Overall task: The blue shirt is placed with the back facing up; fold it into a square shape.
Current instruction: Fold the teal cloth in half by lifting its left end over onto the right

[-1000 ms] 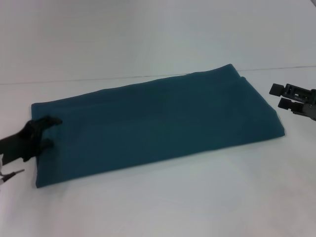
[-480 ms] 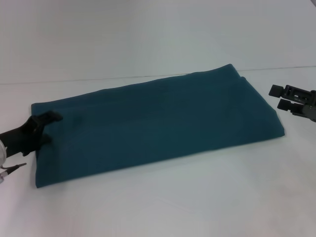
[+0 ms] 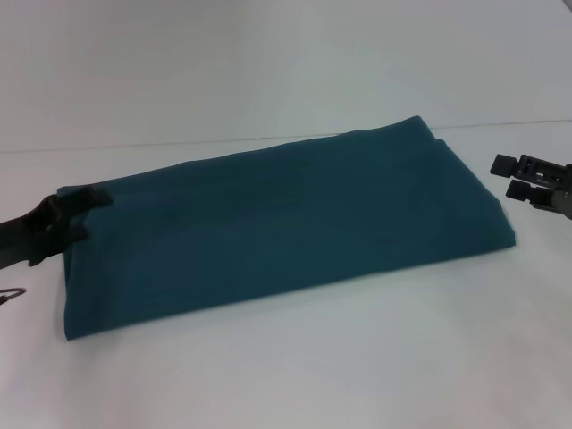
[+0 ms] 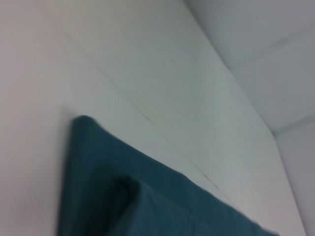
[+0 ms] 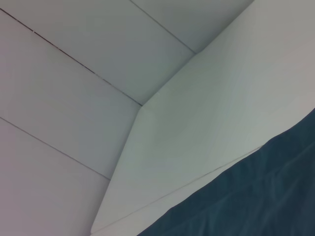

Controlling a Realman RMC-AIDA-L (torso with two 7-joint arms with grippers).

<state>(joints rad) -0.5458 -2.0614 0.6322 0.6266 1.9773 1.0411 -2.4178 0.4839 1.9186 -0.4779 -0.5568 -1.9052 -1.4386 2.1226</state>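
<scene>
The blue shirt [image 3: 286, 214] lies flat on the white table [image 3: 313, 357], folded into a long band that runs from near left to far right. My left gripper [image 3: 92, 215] is open at the band's left end, its fingers spread over the short edge and holding nothing. My right gripper [image 3: 501, 176] is open and empty, hovering just off the band's right end without touching it. The shirt also shows in the left wrist view [image 4: 147, 196] and in the right wrist view [image 5: 256, 196].
The table's far edge meets a pale wall [image 3: 268, 63] behind the shirt. A thin cable loop [image 3: 11, 293] hangs below my left arm at the left edge. Bare table lies in front of the shirt.
My left gripper has risen a little. The shirt and my right gripper have not moved.
</scene>
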